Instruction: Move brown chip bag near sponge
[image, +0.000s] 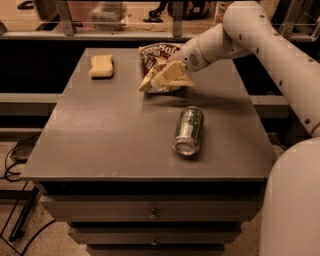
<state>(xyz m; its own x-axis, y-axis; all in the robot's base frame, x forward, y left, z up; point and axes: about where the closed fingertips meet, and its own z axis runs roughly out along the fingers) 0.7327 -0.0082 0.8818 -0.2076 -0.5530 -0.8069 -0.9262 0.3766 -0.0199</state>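
The brown chip bag (158, 64) is crinkled, dark brown on top with white lettering and pale yellow below. It is at the far middle of the table. My gripper (170, 75) comes in from the right and is open at the bag's lower right part. The sponge (102, 66) is a small pale yellow block lying at the far left of the table, about a bag's width left of the chip bag.
A green-and-silver drink can (189, 130) lies on its side right of the table's middle, in front of the bag. The grey table (100, 135) has drawers below. My white arm (260, 35) spans the right side. Cables lie on the floor at left.
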